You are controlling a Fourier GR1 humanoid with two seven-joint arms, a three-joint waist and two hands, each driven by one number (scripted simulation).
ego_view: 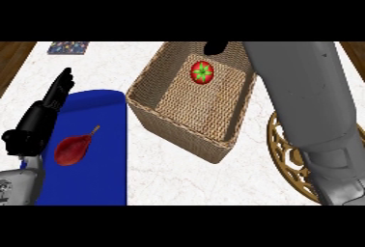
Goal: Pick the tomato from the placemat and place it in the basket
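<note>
Withdrawing the right hand (216, 48), its fingers mostly hidden so its state could not be told, straight upward seemed advisable, since the tomato (203, 72) lay inside the basket (187, 132), upper centre; left hand (44, 113) rested open at left.

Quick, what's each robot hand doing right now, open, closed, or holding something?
Left robot hand: open, fingers straight, holding nothing, resting at the placemat's left edge.
Right robot hand: only a dark tip shows above the basket; cannot be told.

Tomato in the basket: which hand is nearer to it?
Right. The right hand shows just above the tomato, at the basket's far rim. The left hand rests far off, on the blue placemat's left edge.
</note>
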